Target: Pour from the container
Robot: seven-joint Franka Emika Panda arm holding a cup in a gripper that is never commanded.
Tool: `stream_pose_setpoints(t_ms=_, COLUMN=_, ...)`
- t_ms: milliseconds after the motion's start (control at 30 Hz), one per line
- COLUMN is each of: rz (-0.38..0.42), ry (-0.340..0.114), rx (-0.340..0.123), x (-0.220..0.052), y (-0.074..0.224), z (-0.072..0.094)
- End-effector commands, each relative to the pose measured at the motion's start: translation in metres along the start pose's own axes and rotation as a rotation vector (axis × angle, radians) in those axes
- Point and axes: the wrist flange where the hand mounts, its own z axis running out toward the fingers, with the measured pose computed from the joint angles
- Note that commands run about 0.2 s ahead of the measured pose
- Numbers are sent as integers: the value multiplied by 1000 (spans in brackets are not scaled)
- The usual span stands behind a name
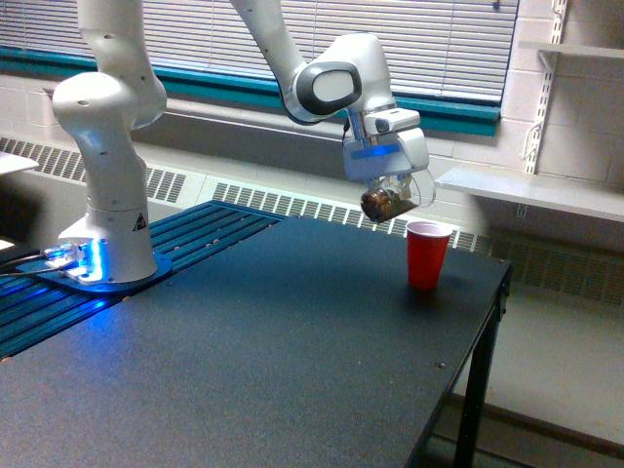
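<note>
- Pincer point(391, 198) clenched on clear cup point(398, 199), hanging in the air over the black tabletop point(292, 361), well above its surface.
- Clear cup tipped over on its side, brown bits piled at its low end, wide rim pointing toward the exterior view's right.
- Red cup point(427, 253) upright on the tabletop, below the pincer and off to the exterior view's right, near the far edge, not touching the clear cup.
- Clear cup's mouth a bit short of being over the red cup's opening; gap visible between the two.
- Nothing seen falling between the cups; contents of red cup not visible.
- White arm base point(105, 175) well apart from the pincer, toward the exterior view's left, blue light glowing at its foot.
- Window blinds point(195, 39) behind the pincer.
</note>
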Motion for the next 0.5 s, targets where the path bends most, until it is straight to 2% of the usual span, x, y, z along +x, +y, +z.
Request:
stream_pose_setpoints(t_ms=33, rz=-18, ry=1, rx=-8, x=3, y=-10, z=-1)
stream_pose_setpoints(t_ms=500, rz=-68, ry=-21, rx=-37, x=11, y=-25, z=6)
